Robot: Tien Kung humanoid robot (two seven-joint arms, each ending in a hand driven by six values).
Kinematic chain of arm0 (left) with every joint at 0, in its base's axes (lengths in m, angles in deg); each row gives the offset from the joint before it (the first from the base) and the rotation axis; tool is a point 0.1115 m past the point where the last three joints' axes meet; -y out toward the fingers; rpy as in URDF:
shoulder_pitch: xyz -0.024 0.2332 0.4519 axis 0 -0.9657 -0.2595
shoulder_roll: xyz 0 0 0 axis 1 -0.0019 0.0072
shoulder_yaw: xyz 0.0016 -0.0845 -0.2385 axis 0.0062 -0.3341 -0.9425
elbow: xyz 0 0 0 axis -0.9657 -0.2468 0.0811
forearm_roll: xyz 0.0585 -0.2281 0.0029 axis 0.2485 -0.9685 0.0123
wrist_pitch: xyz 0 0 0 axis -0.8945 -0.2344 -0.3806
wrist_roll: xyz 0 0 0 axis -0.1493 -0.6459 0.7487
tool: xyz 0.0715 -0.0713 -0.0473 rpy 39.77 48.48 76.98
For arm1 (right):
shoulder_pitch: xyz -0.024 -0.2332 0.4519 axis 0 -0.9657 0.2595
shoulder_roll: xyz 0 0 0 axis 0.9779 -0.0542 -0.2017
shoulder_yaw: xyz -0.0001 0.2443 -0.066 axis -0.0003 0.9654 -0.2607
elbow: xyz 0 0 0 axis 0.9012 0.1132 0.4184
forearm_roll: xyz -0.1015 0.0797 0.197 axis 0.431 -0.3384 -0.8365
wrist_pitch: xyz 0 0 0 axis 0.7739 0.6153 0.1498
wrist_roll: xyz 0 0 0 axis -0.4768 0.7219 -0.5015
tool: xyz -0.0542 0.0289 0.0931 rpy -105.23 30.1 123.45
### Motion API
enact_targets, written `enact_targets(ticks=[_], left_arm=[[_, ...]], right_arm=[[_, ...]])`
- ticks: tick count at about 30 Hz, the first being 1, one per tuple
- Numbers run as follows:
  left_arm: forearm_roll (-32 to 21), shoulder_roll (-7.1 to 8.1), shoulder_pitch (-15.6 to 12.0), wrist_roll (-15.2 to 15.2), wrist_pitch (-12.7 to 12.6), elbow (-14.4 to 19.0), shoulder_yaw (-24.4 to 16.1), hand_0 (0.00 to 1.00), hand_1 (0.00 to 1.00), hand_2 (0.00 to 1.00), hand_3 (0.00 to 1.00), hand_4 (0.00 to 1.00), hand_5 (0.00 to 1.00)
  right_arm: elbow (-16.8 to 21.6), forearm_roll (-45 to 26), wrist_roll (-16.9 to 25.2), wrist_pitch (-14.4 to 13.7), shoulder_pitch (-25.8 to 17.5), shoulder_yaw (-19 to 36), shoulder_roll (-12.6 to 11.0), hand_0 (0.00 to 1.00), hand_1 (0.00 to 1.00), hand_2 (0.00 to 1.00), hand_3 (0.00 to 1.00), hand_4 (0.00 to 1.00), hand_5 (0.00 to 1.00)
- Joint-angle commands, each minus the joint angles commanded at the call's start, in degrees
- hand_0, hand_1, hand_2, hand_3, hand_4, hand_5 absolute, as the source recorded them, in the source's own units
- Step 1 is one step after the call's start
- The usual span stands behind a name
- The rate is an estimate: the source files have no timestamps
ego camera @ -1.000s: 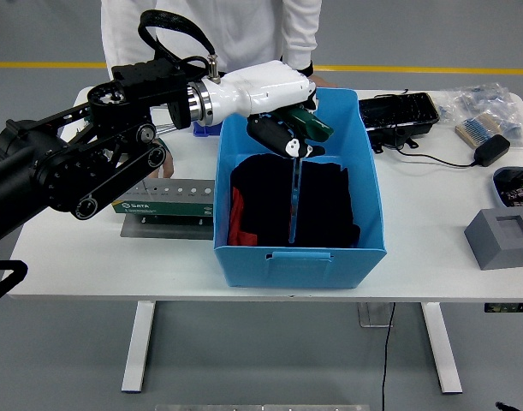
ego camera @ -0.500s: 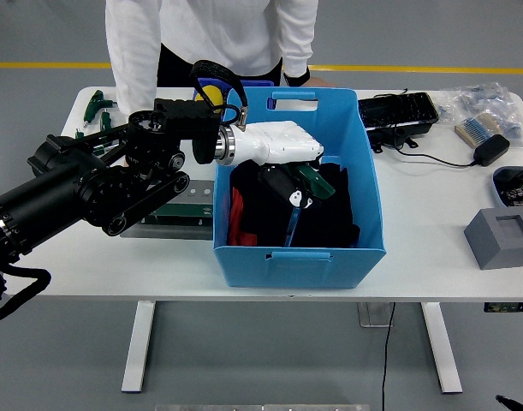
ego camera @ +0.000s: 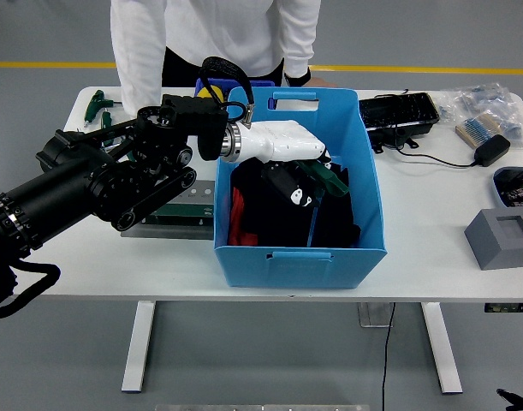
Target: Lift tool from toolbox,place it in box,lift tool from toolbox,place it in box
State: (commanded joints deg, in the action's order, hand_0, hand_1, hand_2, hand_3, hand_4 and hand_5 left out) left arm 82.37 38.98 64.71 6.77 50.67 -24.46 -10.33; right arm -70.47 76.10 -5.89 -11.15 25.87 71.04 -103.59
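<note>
Left hand (ego camera: 297, 175), white-shelled with dark fingers, is down inside the blue box (ego camera: 364, 184) from the left rim, its fingers curled round the green handle of a tool (ego camera: 317, 201). A thin blue shaft hangs from that handle and drops toward the dark contents of the box; its lower end is lost against the black, so I cannot tell whether it touches anything. What fills the box is hard to read: a dark heap with a strip of red (ego camera: 235, 218) showing at the left side.

Behind the black left arm (ego camera: 115, 184) lies the toolbox (ego camera: 171, 210), a flat green-and-grey case just left of the box; the arm covers most of it and only its right part shows. More green-handled tools (ego camera: 98, 104) lie at the far left corner of the bench (ego camera: 432, 257), partly cut off by the arm.

A person in a white top (ego camera: 218, 34) stands at the far side, the hands hidden behind the arm and the box rim.

On the right of the bench sit a black tray (ego camera: 398, 111), a black adapter (ego camera: 492, 150) on a cable, some clear bags (ego camera: 484, 107) and a grey block (ego camera: 501, 238). A dark object (ego camera: 516, 184) at the right edge is cropped.
</note>
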Motion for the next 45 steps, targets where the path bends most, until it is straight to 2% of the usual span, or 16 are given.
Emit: enact_targets(ticks=[5, 6, 19, 24, 29, 33, 37, 41, 42, 45], left_arm=[[-0.19, -0.43, 0.28, 0.59, -0.78, -0.35, -0.24, 0.306, 0.4, 0.529, 0.574, 0.843, 0.645], [-0.36, -0.59, 0.35, 0.97, -1.35, -0.45, -0.3, 0.364, 0.435, 0.558, 0.584, 0.853, 0.651], [-2.33, -2.29, 1.62, 4.44, -4.97, -1.41, -0.84, 0.395, 0.473, 0.582, 0.596, 0.854, 0.642], [-2.55, -3.43, 2.55, 5.07, -5.47, -1.51, -1.34, 0.398, 0.48, 0.582, 0.593, 0.857, 0.64], [-2.43, -3.86, 2.62, 5.35, -5.62, -0.68, -2.61, 0.398, 0.48, 0.582, 0.593, 0.857, 0.64], [-1.27, -3.17, 1.52, 4.99, -5.14, 0.66, -4.76, 0.4, 0.481, 0.583, 0.595, 0.858, 0.637], [1.78, -1.43, -0.77, 3.98, -4.21, 2.55, -8.15, 0.383, 0.446, 0.558, 0.593, 0.858, 0.639], [4.07, 0.97, -3.83, 2.7, -2.89, 5.0, -12.4, 0.383, 0.446, 0.558, 0.593, 0.858, 0.639], [4.71, 1.74, -4.93, 2.2, -2.38, 5.84, -13.97, 0.361, 0.392, 0.515, 0.59, 0.857, 0.646], [6.11, 3.35, -7.66, 0.75, -0.53, 7.99, -18.06, 0.361, 0.392, 0.515, 0.59, 0.857, 0.646]], right_arm=[[0.06, 0.52, -0.2, 0.12, 0.11, 0.24, -0.05, 0.619, 0.596, 0.668, 0.541, 0.78, 0.659], [0.08, 0.85, -0.29, 0.19, 0.17, 0.39, -0.07, 0.619, 0.597, 0.668, 0.541, 0.78, 0.659], [0.24, 1.5, -0.53, 0.32, 1.14, 0.55, -0.51, 0.618, 0.597, 0.668, 0.542, 0.78, 0.659], [0.29, 1.75, -0.6, 0.31, 1.55, 0.64, -0.7, 0.619, 0.597, 0.668, 0.542, 0.78, 0.659], [0.3, 1.83, -0.62, 0.28, 1.48, 0.69, -0.73, 0.619, 0.597, 0.668, 0.542, 0.78, 0.659], [0.28, 1.27, -0.48, 0.17, 1.23, 0.42, -0.7, 0.619, 0.597, 0.668, 0.542, 0.78, 0.659], [0.23, 0.67, -0.32, 0.11, 0.69, 0.15, -0.62, 0.619, 0.597, 0.668, 0.542, 0.78, 0.658], [0.2, 0.86, -0.36, 0.18, 0.08, 0.34, -0.45, 0.619, 0.597, 0.668, 0.542, 0.78, 0.658], [0.18, 0.85, -0.33, 0.16, -0.1, 0.35, -0.39, 0.619, 0.598, 0.668, 0.542, 0.78, 0.658], [0.14, 1.21, -0.38, 0.21, -0.49, 0.66, -0.25, 0.619, 0.598, 0.668, 0.542, 0.78, 0.658]])
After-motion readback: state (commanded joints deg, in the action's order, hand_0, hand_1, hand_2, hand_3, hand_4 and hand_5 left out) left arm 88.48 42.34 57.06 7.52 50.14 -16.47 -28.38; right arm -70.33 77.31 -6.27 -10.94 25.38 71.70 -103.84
